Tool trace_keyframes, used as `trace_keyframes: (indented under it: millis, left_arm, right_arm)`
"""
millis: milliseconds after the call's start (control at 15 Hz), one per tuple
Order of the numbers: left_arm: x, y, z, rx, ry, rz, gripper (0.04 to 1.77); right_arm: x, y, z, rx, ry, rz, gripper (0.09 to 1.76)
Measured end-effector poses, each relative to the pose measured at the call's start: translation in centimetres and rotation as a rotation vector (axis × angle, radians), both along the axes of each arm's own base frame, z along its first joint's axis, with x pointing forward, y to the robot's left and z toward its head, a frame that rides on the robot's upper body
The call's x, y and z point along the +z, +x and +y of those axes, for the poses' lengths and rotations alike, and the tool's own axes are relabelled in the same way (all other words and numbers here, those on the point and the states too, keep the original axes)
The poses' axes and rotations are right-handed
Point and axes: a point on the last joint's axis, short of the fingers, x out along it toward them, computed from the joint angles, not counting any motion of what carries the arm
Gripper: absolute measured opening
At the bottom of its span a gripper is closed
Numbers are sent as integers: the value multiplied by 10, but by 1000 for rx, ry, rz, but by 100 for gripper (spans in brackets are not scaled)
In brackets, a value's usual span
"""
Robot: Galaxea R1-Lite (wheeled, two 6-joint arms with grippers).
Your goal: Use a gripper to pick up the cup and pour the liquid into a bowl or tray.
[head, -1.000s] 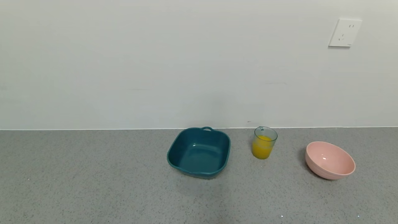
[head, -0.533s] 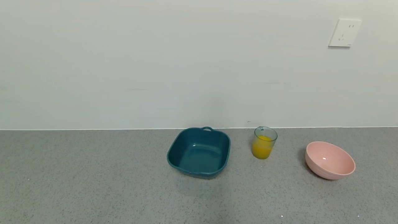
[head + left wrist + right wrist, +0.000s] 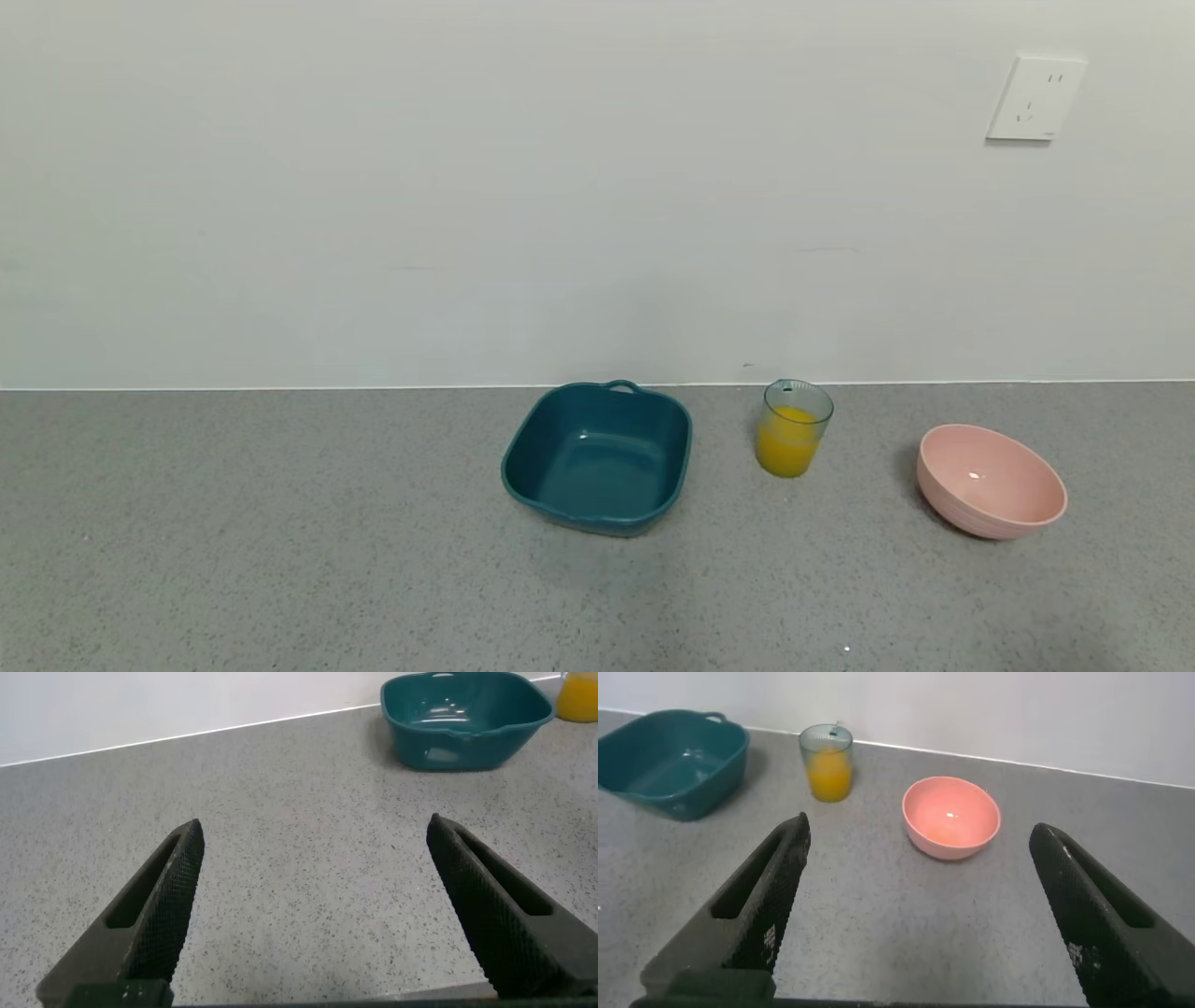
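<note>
The blue-green cup [image 3: 794, 427] stands upright near the wall, holding orange liquid [image 3: 787, 453]; it also shows in the right wrist view [image 3: 827, 763]. The pink bowl [image 3: 990, 482] sits to its right and looks empty; it shows in the right wrist view too [image 3: 951, 817]. My right gripper [image 3: 920, 831] is open and empty, above the counter and well short of cup and bowl. My left gripper [image 3: 313, 831] is open and empty over bare counter, far from the cup. Neither gripper shows in the head view.
A square dark teal tray [image 3: 597, 455] with a small handle sits left of the cup, also in the left wrist view [image 3: 464, 719]. The grey speckled counter [image 3: 280, 523] ends at a white wall with a socket [image 3: 1034, 98].
</note>
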Motion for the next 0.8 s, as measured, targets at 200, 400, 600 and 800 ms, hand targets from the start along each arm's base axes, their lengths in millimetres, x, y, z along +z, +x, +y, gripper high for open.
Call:
trace_keyframes:
  millis: [200,400,600,800]
  left_arm:
    - [0,0,0,0,0,0,172]
    - [0,0,0,0,0,0,172]
    - [0,0,0,0,0,0,172]
    - [0,0,0,0,0,0,172]
  right_arm:
    - [13,37,2,50,3,107,171]
    - [10,74,10,118,-1,191,171]
    - [-1,103,23,133,-10,267,171]
    - [-14,130,45,138,-6,313,171]
